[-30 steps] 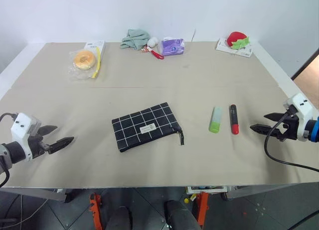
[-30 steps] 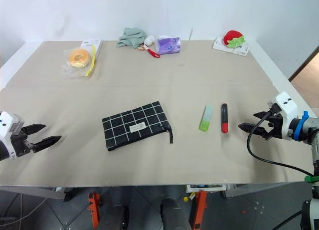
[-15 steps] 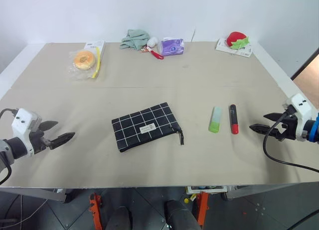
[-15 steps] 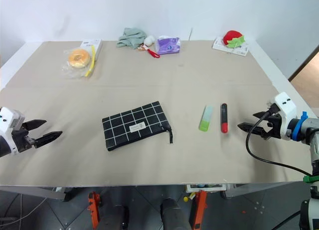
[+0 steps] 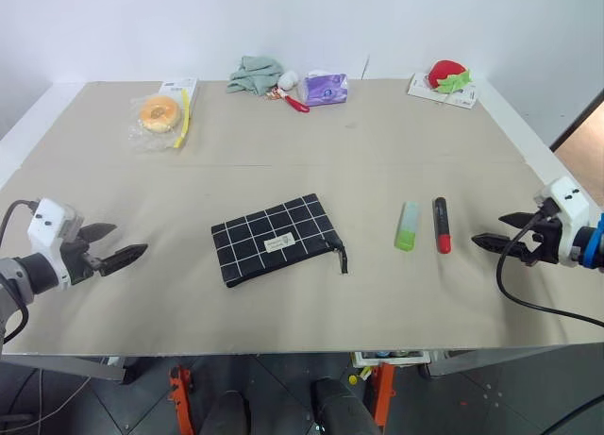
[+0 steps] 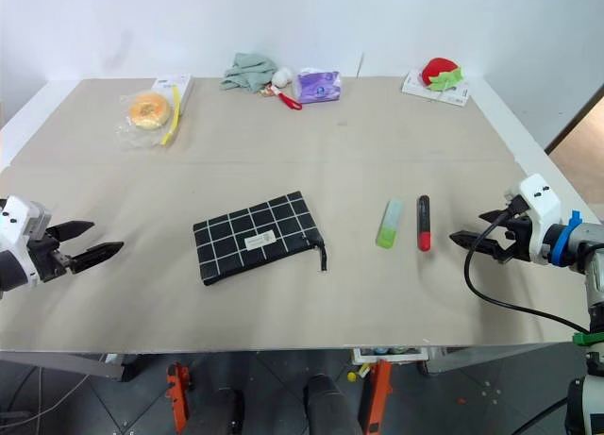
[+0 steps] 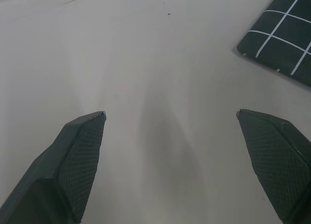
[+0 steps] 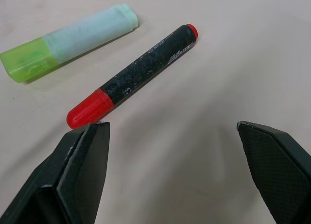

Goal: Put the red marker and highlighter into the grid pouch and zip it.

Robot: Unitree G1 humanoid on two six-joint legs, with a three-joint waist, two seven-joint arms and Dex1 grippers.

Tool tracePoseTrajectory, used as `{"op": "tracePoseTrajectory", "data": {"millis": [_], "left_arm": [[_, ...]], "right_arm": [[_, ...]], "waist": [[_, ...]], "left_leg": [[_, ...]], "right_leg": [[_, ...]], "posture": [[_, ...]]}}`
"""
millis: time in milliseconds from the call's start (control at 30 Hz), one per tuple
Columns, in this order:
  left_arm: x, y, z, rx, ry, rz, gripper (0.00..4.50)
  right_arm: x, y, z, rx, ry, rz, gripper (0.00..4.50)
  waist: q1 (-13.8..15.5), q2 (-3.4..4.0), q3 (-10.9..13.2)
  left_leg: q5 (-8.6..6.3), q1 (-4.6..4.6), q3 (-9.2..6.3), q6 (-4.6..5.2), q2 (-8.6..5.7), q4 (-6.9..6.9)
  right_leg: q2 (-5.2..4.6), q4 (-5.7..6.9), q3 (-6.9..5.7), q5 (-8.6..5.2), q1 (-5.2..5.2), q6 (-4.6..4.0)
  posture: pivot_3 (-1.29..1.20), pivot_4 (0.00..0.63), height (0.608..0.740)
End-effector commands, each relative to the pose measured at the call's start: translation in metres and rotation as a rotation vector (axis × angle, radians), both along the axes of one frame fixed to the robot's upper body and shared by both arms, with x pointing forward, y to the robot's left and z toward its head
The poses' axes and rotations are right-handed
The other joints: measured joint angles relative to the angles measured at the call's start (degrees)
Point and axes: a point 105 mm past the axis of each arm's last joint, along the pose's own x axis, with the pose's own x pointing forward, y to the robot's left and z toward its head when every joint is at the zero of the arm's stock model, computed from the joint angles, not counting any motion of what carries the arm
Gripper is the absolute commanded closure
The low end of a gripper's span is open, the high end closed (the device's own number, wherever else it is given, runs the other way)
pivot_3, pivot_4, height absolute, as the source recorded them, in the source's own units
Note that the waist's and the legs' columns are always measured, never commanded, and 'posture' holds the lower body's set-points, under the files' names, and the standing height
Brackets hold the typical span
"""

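Both arms wait at the counter's (image 5: 283,152) outer edges with nothing in them, which reads as a starting stance: each side is lined up with the thing it seems meant to deal with. The right gripper (image 5: 483,241), jaws spread wide and empty, points at the red marker (image 5: 441,225) from just beside it, so a short reach would likely bring the pen between the fingers; the left gripper (image 5: 118,251), equally spread and empty, faces the grid pouch (image 5: 277,238) but stands well apart from it, probably placed to pin or open the pouch once a pen is in hand. The red marker lies flat on the counter right of centre, its barrel mostly black with a red cap at the near end and a small red tip at the far end. The highlighter (image 5: 408,225) lies just beside it on the pouch side, roughly parallel and not touching, stubby, with a bright green near part and a paler mint far part. The grid pouch sits flat near the middle, black with white grid lines and a small white label, turned slightly askew, its zipper pull (image 5: 343,259) hanging off the corner nearest the pens; whether the zip is open I cannot tell. Nothing has gone into the pouch yet.
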Motion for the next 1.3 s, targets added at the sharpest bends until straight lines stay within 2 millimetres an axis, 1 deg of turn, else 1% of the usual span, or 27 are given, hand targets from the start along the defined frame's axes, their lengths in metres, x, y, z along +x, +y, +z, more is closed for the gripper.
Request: {"op": "tracePoseTrajectory", "data": {"millis": [33,233,300,367,433,467,500,533,567,633,667,700,733,767,833,900,933,1033,1100,1300], "left_arm": [[0.002,-0.001,0.009,0.012,-0.032,-0.007,0.04],[0.003,-0.001,0.010,0.012,-0.044,-0.005,0.04],[0.004,-0.003,0.011,0.018,-0.057,-0.010,0.04],[0.003,-0.007,0.012,0.018,-0.069,-0.030,0.00],[0.004,-0.014,0.011,0.048,-0.093,-0.068,0.00],[0.004,-0.017,0.012,0.055,-0.110,-0.085,0.00],[0.006,-0.021,0.016,0.069,-0.145,-0.096,0.00],[0.008,-0.024,0.019,0.097,-0.179,-0.110,0.00],[0.009,-0.030,0.020,0.139,-0.215,-0.137,0.00],[0.010,-0.040,0.023,0.159,-0.262,-0.179,0.00],[0.011,-0.043,0.024,0.156,-0.275,-0.187,0.00],[0.013,-0.046,0.025,0.185,-0.307,-0.200,0.00],[0.015,-0.052,0.027,0.225,-0.356,-0.228,0.00],[0.016,-0.057,0.029,0.255,-0.391,-0.250,0.00],[0.018,-0.072,0.030,0.347,-0.488,-0.319,0.00],[0.019,-0.080,0.027,0.388,-0.529,-0.364,0.00],[0.019,-0.082,0.025,0.398,-0.538,-0.376,0.00],[0.016,-0.098,0.011,0.496,-0.588,-0.488,0.00],[0.013,-0.105,0.005,0.537,-0.613,-0.544,0.00],[0.003,-0.118,-0.013,0.716,-0.724,-0.721,0.00]], "right_arm": [[0.000,-0.006,0.015,-0.001,-0.061,-0.013,0.00],[0.003,-0.006,0.018,-0.003,-0.082,-0.019,0.00],[0.007,-0.005,0.023,0.004,-0.123,-0.025,0.00],[0.012,0.006,0.033,0.054,-0.183,0.001,0.54],[0.012,0.041,0.050,0.187,-0.250,0.117,1.32],[0.011,0.056,0.055,0.237,-0.269,0.160,1.58],[0.010,0.076,0.059,0.281,-0.285,0.209,2.06],[0.009,0.095,0.061,0.316,-0.297,0.243,2.50],[0.010,0.116,0.060,0.355,-0.304,0.267,3.04],[0.008,0.155,0.054,0.396,-0.303,0.311,4.09],[0.007,0.167,0.051,0.403,-0.300,0.320,4.46],[0.007,0.179,0.046,0.403,-0.296,0.318,4.46],[0.012,0.193,0.033,0.402,-0.281,0.281,4.46],[0.015,0.202,0.024,0.400,-0.271,0.252,4.46],[0.017,0.225,-0.003,0.379,-0.221,0.221,4.46],[0.014,0.237,-0.019,0.342,-0.192,0.234,4.46],[0.013,0.239,-0.022,0.327,-0.188,0.240,4.46],[0.019,0.247,-0.041,0.282,-0.135,0.217,4.46],[0.022,0.247,-0.050,0.248,-0.110,0.197,4.46],[0.025,0.244,-0.059,0.196,-0.088,0.167,4.46]], "waist": [[0.0,0.00,0.0],[0.0,0.00,0.0],[0.0,0.00,0.0],[0.0,0.00,0.0],[0.0,0.00,0.0],[-0.1,0.01,0.0],[-0.1,0.01,0.0],[-0.1,0.01,0.0],[-0.1,-0.02,0.0],[0.0,-0.04,0.0],[0.1,-0.04,0.0],[0.2,-0.04,0.0],[0.2,-0.10,-0.1],[0.2,-0.21,-0.2],[0.4,-0.23,-0.2],[0.6,-0.24,-0.2],[0.5,-0.24,-0.2],[0.4,-0.25,-0.2],[0.4,-0.33,-0.2],[0.3,-0.38,-0.3]], "left_leg": [[0.00,0.00,0.00,0.00,0.00,0.00],[0.00,0.00,0.00,0.00,0.00,0.02],[0.00,0.00,0.00,0.00,0.00,0.03],[0.00,0.01,0.00,0.00,0.00,0.05],[0.01,0.02,0.01,0.00,0.01,0.05],[0.02,0.03,0.00,0.02,0.02,0.05],[0.02,0.06,-0.01,0.02,0.03,0.05],[0.02,0.08,-0.01,0.02,0.06,0.05],[0.04,0.08,-0.08,0.01,0.08,0.06],[0.05,0.06,-0.13,-0.02,0.20,0.10],[0.06,0.06,-0.17,-0.03,0.20,0.10],[0.07,0.05,-0.18,-0.04,0.20,0.11],[0.07,0.03,-0.18,-0.03,0.18,0.11],[0.07,0.02,-0.18,-0.04,0.18,0.11],[0.09,-0.01,-0.19,-0.07,0.19,0.14],[0.13,-0.05,-0.19,-0.14,0.12,0.14],[0.13,-0.06,-0.18,-0.14,0.05,0.13],[0.13,-0.08,-0.13,-0.14,-0.08,0.13],[0.13,-0.05,-0.13,-0.14,-0.07,0.13],[0.17,0.00,-0.19,-0.07,0.01,0.13]], "right_leg": [[0.00,0.00,0.00,0.00,0.00,0.00],[0.00,0.01,0.00,0.02,0.00,-0.01],[0.00,0.02,0.00,0.03,0.00,0.00],[0.01,0.02,0.00,0.06,0.00,-0.02],[0.02,0.02,0.00,0.10,0.01,-0.02],[0.03,0.03,0.00,0.13,0.02,-0.02],[0.06,0.05,0.01,0.14,0.02,-0.04],[0.08,0.07,0.01,0.15,0.04,-0.04],[0.12,0.10,0.00,0.15,0.06,-0.04],[0.24,0.12,-0.03,0.20,0.06,-0.11],[0.25,0.13,-0.04,0.21,0.06,-0.11],[0.25,0.17,-0.05,0.21,0.06,-0.11],[0.24,0.17,-0.05,0.21,0.05,-0.11],[0.24,0.17,-0.05,0.21,0.05,-0.11],[0.24,0.16,-0.06,0.25,0.04,-0.18],[0.18,0.15,-0.06,0.38,0.04,-0.35],[0.12,0.15,-0.04,0.39,0.03,-0.36],[-0.06,0.14,-0.04,0.38,0.01,-0.32],[-0.05,0.13,-0.05,0.39,0.02,-0.32],[0.05,0.14,-0.11,0.40,0.07,-0.26]], "posture": [[0.00,0.150,0.740],[0.00,0.150,0.740],[0.00,0.150,0.740],[0.00,0.150,0.740],[0.00,0.150,0.740],[0.00,0.150,0.740],[0.00,0.150,0.740],[0.00,0.150,0.740],[0.00,0.150,0.740],[0.00,0.150,0.740],[0.00,0.150,0.740],[0.00,0.150,0.740],[0.00,0.150,0.740],[0.00,0.150,0.740],[0.00,0.150,0.740],[0.00,0.150,0.740],[0.00,0.150,0.740],[0.00,0.150,0.740],[0.00,0.150,0.740],[0.00,0.150,0.740]]}}
